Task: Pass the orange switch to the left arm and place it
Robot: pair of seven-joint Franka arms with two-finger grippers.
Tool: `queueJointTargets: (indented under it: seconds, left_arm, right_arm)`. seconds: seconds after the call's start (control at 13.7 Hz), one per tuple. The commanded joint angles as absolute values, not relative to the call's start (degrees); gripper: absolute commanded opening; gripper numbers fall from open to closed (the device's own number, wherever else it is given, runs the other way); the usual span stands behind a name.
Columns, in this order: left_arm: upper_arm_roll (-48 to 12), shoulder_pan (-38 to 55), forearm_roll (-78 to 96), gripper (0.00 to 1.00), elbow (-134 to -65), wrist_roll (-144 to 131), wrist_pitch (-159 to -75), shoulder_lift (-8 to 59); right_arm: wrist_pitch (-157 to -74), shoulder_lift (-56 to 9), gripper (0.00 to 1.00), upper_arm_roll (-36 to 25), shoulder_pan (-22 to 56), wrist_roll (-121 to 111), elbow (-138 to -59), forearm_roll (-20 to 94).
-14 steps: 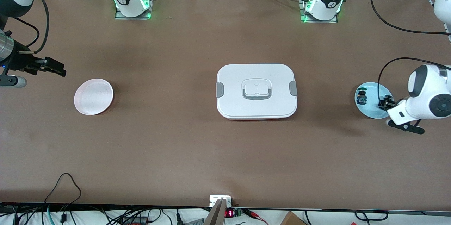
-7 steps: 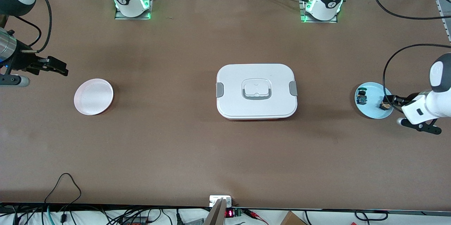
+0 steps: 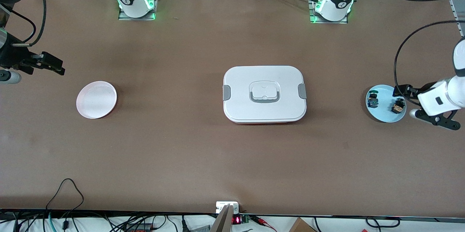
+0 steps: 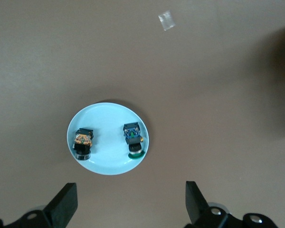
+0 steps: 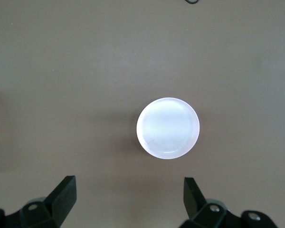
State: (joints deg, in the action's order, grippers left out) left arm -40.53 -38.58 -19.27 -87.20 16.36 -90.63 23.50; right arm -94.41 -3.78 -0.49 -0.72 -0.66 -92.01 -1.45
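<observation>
The orange switch lies on a light blue plate at the left arm's end of the table. My left gripper hangs open and empty just off that plate's rim, holding nothing. The white box with grey clips sits shut in the middle of the table. At the right arm's end, my right gripper is open and empty, above the table beside a pale pink plate.
A second small switch with a blue base and green top shares the blue plate, on the box side of the orange one. Black cables loop near both arms at the table's ends.
The left arm has risen off the blue plate, uncovering the orange switch. The right gripper has shifted slightly away from the front camera.
</observation>
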Motion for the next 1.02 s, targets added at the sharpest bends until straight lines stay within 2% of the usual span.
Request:
queueJointTargets:
  seconds: [0.0, 0.22, 0.37, 0.73, 0.95]
  left_arm:
    - [-29.3, -27.7, -16.2, 1.0, -87.9, 19.3, -87.2, 15.4]
    - [-11.5, -15.0, -4.8, 1.0, -89.0, 19.2, -87.1, 10.0]
    - [-4.0, -9.0, -2.6, 1.0, -92.4, 19.2, -87.0, 5.8]
    - [5.5, -2.8, 3.9, 1.0, -98.9, 12.1, -88.5, -1.0]
    - [6.5, -1.8, 4.8, 1.0, -103.8, 11.2, -92.4, -2.6]
  right_arm:
    - [-92.0, -3.3, 1.0, -0.1, -1.1, -0.6, -91.4, -2.0]
    - [-91.8, -3.5, 1.0, -0.3, -1.1, -0.5, -91.4, -2.0]
    - [-91.8, -3.4, 1.0, -0.3, -1.2, -0.7, -91.4, -2.0]
    - [-91.8, -3.5, 1.0, -0.4, -1.3, -0.5, -91.4, -2.3]
    - [-91.9, -3.5, 1.0, -0.4, -1.3, -0.5, -91.4, -2.4]
